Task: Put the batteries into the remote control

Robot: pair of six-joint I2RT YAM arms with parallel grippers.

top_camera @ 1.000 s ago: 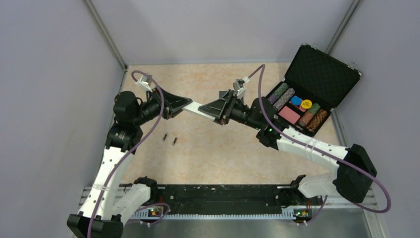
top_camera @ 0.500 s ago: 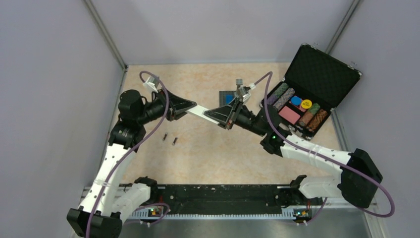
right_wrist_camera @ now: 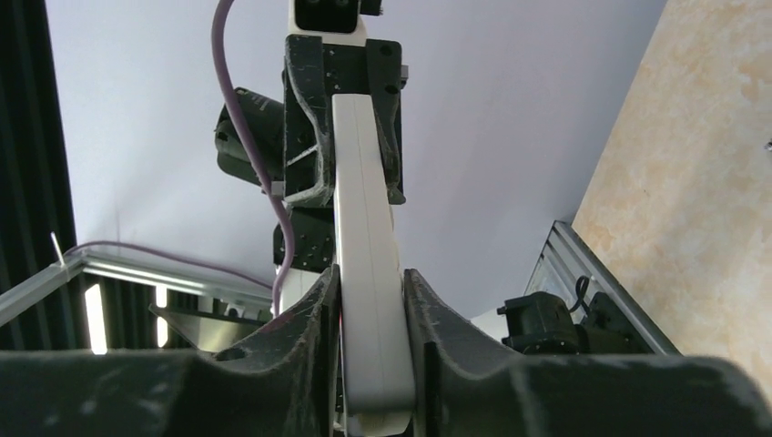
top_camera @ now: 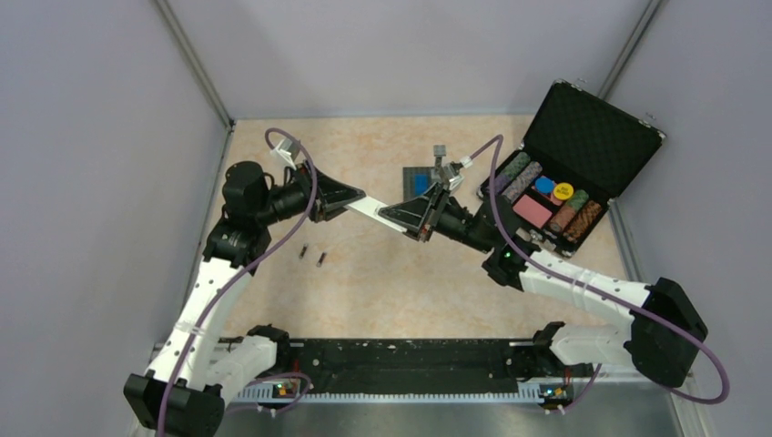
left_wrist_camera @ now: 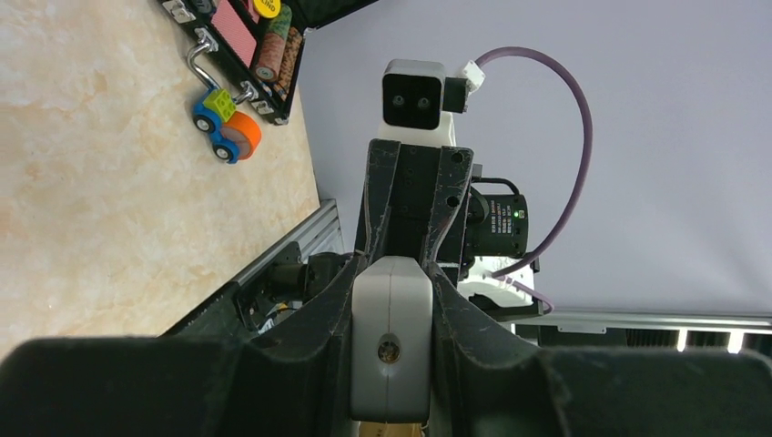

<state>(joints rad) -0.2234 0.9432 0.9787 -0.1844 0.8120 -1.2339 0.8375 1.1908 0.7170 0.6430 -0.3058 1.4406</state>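
Pincers on both arms are clenched on the same thing. Your left pincer point(left_wrist_camera: 391, 269) clamps one end of the slim white plastic remote control point(top_camera: 371, 208) and your right pincer point(right_wrist_camera: 371, 278) clamps the other. The bar bridges the two in the air, over the middle of the beige counter point(top_camera: 382, 282) and a little toward its far edge. Each wrist view shows fingers pressed flat against the long sides of the bar, with no gap.

This looks like a two-handed regrip, meant to get the battery recess into reach. From these views you cannot tell which face carries that recess, so settle that first.

While both pincers hold, move the arms together. Any pull apart or opposing twist goes straight into the plastic. Choose one arm as the holder and let the other ease off fully before either one travels. The holder's grip should sit near an end, leaving the recess uncovered.

The two small dark cylindrical batteries point(top_camera: 311, 254) lie on the counter toward its left edge, nearer to you than the remote, side by side and slightly apart. Neither is touched. Bring the remote down close to them, recess up and level, so the free arm has a short reach.

Stay away from the grey square baseplate point(top_camera: 411, 171) beyond the right pincer and the open black chip case point(top_camera: 596, 137) at the far right corner.
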